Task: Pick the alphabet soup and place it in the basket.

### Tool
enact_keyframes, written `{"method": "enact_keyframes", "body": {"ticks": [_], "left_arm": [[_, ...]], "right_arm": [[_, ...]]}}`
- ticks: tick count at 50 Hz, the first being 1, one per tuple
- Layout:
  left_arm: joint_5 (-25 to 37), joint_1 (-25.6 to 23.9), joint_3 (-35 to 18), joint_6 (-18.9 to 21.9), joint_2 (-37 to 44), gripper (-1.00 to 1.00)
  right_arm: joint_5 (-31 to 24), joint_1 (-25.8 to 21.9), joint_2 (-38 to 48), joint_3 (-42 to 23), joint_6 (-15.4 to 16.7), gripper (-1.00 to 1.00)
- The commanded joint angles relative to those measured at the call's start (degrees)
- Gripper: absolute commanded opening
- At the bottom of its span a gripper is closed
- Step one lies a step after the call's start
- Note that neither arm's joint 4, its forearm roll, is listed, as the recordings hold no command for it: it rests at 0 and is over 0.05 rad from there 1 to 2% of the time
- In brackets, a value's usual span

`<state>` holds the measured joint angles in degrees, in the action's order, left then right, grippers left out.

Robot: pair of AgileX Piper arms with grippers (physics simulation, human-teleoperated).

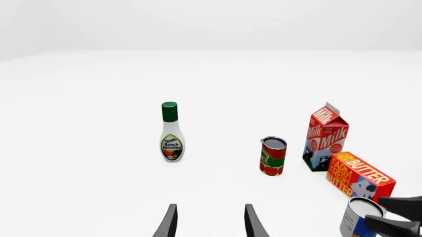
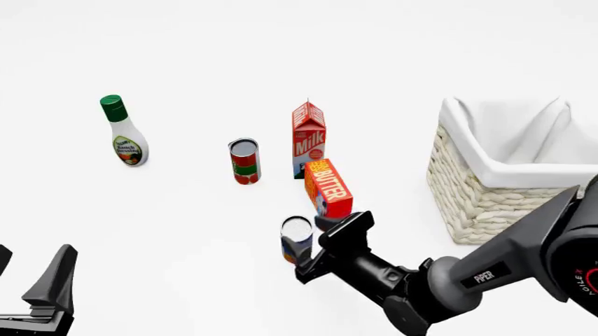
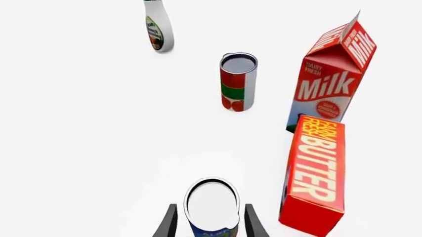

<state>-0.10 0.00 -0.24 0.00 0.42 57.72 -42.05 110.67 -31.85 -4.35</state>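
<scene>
The alphabet soup can [image 2: 296, 238], with a silver top and dark blue label, stands upright on the white table in front of the butter box. My right gripper [image 2: 313, 250] is open with a finger on each side of the can. In the right wrist view the can [image 3: 211, 205] sits between the two fingers [image 3: 170, 223], with narrow gaps on both sides. The can [image 1: 358, 217] also shows in the left wrist view. The wicker basket [image 2: 467, 189] with white lining stands at the right, empty as far as I see. My left gripper [image 2: 28, 269] is open and empty at the near left.
A butter box [image 2: 329, 187] lies just behind the soup can, with a milk carton [image 2: 309, 138] behind it. A red and green can [image 2: 245, 161] stands left of the milk. A ranch dressing bottle [image 2: 124, 133] stands at the far left.
</scene>
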Motion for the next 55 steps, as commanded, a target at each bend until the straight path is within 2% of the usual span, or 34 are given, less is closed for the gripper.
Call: {"method": "enact_keyframes", "body": {"ticks": [1,55], "left_arm": [[0.0,0.0,0.0,0.0,0.0,1.0],[0.0,0.0,0.0,0.0,0.0,1.0]], "right_arm": [[0.31,-0.13,1.8,-0.76,-0.24,1.0],[1.94,-0.53,6.89,-1.85,-1.66,1.0]]}}
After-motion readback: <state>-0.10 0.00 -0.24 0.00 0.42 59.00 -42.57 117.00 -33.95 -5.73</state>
